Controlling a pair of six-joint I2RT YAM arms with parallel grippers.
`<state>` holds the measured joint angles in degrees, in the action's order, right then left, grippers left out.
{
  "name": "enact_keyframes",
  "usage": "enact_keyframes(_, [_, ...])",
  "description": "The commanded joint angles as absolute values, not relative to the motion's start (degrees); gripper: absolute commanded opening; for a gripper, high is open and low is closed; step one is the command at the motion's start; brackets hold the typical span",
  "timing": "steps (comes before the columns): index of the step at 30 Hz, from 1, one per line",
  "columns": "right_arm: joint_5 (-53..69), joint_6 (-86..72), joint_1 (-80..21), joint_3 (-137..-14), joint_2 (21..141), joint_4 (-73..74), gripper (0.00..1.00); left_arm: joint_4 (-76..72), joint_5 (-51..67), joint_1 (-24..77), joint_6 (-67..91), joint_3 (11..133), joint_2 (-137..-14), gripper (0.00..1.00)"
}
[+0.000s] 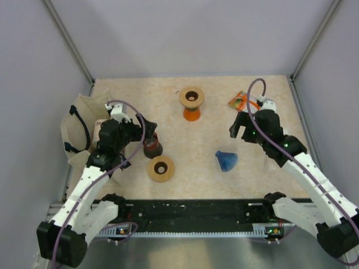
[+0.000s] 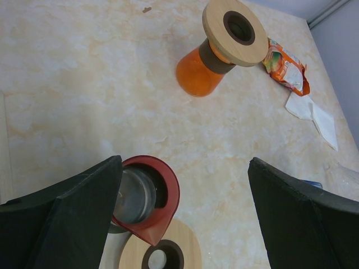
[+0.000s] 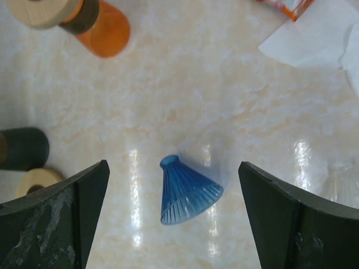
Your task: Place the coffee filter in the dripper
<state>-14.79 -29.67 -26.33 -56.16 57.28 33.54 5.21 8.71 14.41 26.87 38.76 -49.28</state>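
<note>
A blue ribbed cone dripper (image 1: 226,161) (image 3: 188,193) lies on its side on the beige table, wide mouth toward the near edge. White paper coffee filters (image 3: 314,39) (image 2: 311,112) lie flat at the far right, beside an orange packet (image 1: 238,102). My right gripper (image 1: 238,128) (image 3: 173,165) hangs open above the blue dripper with nothing between its fingers. My left gripper (image 1: 147,131) (image 2: 185,162) is open over the table, its left finger next to a red-lidded glass carafe (image 2: 148,193).
An orange cone with a wooden ring (image 1: 192,103) stands at the back centre. A second wooden ring piece (image 1: 161,168) sits just in front of the carafe (image 1: 152,147). A cloth bag (image 1: 78,129) lies at the left edge. Walls enclose the table.
</note>
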Motion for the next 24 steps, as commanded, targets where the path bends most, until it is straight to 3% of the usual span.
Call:
enact_keyframes(1, [2.2, -30.9, -26.2, -50.0, 52.7, 34.2, 0.97, 3.0, 9.9, 14.5, 27.1, 39.1, -49.9, 0.99])
enact_keyframes(4, [12.8, -31.3, -26.2, -45.2, 50.1, 33.3, 0.95, 2.8, 10.4, 14.6, 27.3, 39.2, -50.8, 0.99])
enact_keyframes(9, [13.0, -35.0, -28.2, -37.6, 46.9, 28.4, 0.91, 2.3, 11.0, 14.5, 27.8, 39.1, -51.6, 0.99])
enact_keyframes(16, [-12.9, -44.1, -43.4, -36.3, 51.4, 29.7, 0.81, 2.4, 13.5, 14.6, 26.6, 39.0, -51.5, 0.99])
enact_keyframes(21, [-27.6, -51.4, -48.8, -32.7, 52.3, 25.2, 0.74, 2.3, 13.4, 14.6, 26.9, 38.7, -50.5, 0.99])
enact_keyframes(24, [-28.3, -50.0, -50.0, -31.4, 54.2, 18.9, 0.69, 1.9, 13.5, 14.6, 27.2, 38.6, -50.6, 0.99])
